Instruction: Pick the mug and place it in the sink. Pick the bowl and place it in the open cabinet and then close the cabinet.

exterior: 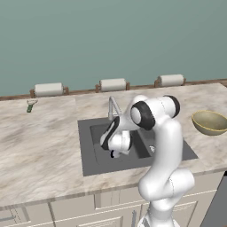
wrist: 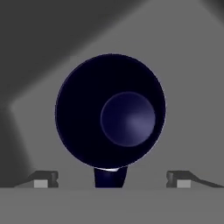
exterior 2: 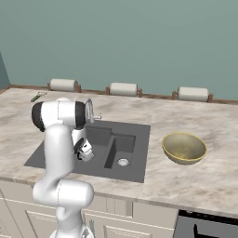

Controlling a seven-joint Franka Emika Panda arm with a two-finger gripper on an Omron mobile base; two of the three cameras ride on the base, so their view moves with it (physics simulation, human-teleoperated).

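Evidently the first step, placing the mug (wrist: 110, 113) in the sink (exterior: 88, 146), was at its release stage. In the hand view the mug stood upright on the grey basin floor, seen from directly above, its dark mouth open toward the camera and its handle pointing to 6 o'clock. The hand (wrist: 112, 178) hung over it with its fingertips (wrist: 43, 178) spread wide, one at roughly 8 o'clock and the other at 4 o'clock of the mug, both apart from the mug wall; nothing was held. In the left base view the hand (exterior: 114, 154) was lowered into the large basin, below the faucet (exterior: 111, 106). The mug therefore appeared delivered, though whether it had fully settled could not be confirmed from these views. The bowl (exterior 2: 184, 148) rested on the counter (exterior 2: 204, 176), well apart from the sink at about 3 o'clock of it in the right base view, untouched. The next move called for a straight lift of the hand out of the basin, clearing the mug rim and the faucet, then a swing toward the bowl with the jaws kept wide enough to take its rim. The cabinet step remained outstanding.
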